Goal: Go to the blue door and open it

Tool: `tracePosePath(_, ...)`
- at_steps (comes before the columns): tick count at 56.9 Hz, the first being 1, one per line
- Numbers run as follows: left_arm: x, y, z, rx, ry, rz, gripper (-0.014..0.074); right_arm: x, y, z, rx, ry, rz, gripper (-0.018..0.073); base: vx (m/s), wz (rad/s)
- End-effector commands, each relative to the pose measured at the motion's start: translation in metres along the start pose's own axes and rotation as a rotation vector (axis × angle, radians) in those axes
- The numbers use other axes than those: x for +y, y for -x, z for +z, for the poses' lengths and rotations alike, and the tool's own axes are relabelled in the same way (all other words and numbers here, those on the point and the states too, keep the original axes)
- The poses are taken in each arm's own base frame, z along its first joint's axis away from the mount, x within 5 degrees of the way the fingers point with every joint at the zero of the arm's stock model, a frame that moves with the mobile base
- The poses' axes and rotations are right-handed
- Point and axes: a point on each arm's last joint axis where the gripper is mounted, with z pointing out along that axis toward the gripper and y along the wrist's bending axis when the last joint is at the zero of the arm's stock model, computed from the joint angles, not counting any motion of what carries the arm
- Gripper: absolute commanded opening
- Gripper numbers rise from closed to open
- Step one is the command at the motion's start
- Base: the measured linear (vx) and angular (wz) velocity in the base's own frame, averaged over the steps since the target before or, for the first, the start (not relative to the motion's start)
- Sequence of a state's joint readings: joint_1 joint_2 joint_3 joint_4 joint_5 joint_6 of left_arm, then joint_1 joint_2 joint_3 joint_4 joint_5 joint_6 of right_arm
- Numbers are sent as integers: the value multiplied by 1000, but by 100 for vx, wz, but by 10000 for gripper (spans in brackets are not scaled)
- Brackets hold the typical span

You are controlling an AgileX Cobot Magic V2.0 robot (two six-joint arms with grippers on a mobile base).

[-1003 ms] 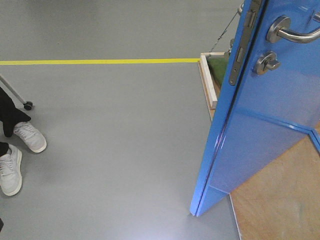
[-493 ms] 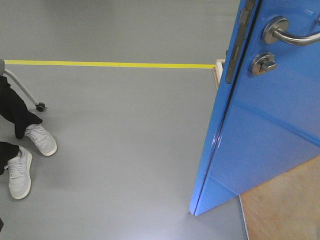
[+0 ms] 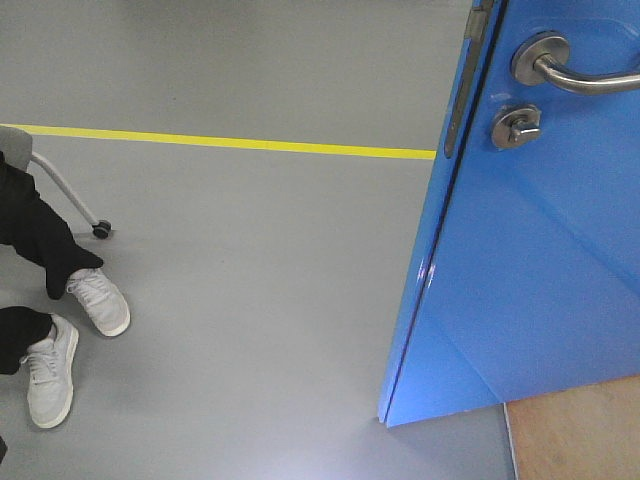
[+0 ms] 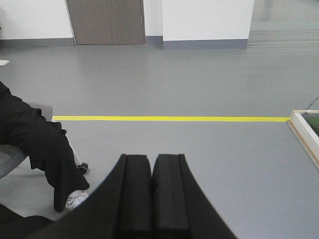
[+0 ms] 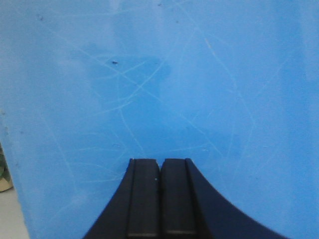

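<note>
Contact is the question at this moment: the right gripper (image 5: 160,162) has its two black pads pressed together, holding nothing, and the blue door (image 5: 164,79) stands straight ahead of it, filling its whole view with scratched glossy paint. The tips are very near the panel, but I cannot tell if they touch it. The left gripper (image 4: 151,158) is also closed flat and empty. Ahead of it I see grey floor, a yellow tape line (image 4: 169,118) and the black trousers (image 4: 45,144) of a seated person, so the door is not in front of this arm. In the front view the door stands upright and ajar, its free edge with the latch plate (image 3: 458,100) turned toward the camera. The lever handle (image 3: 580,75) lies level high on the face, and the thumb-turn (image 3: 515,127) is just under it. I judge that the right arm is the nearer one, and that a push forward on the flat face, away from the gripper, swings the door wider. The risk, I think, is that closed pads slide on such a smooth panel.
</note>
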State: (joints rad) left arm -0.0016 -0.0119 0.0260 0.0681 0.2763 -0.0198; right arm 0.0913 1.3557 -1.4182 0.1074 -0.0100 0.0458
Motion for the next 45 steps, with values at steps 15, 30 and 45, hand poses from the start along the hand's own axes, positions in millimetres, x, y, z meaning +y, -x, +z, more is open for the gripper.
tracePosePath(15, 0, 17, -4, -123, -7, -9, 73, 2, 21, -6, -107, 8, -12, 12, 22, 4)
tracePosePath(30, 0, 17, -4, -123, -7, -9, 73, 2, 21, -6, -107, 8, -12, 12, 24, -1)
tracePosePath(45, 0, 17, -4, -123, -7, -9, 73, 2, 21, -6, -107, 8, -12, 12, 25, -7)
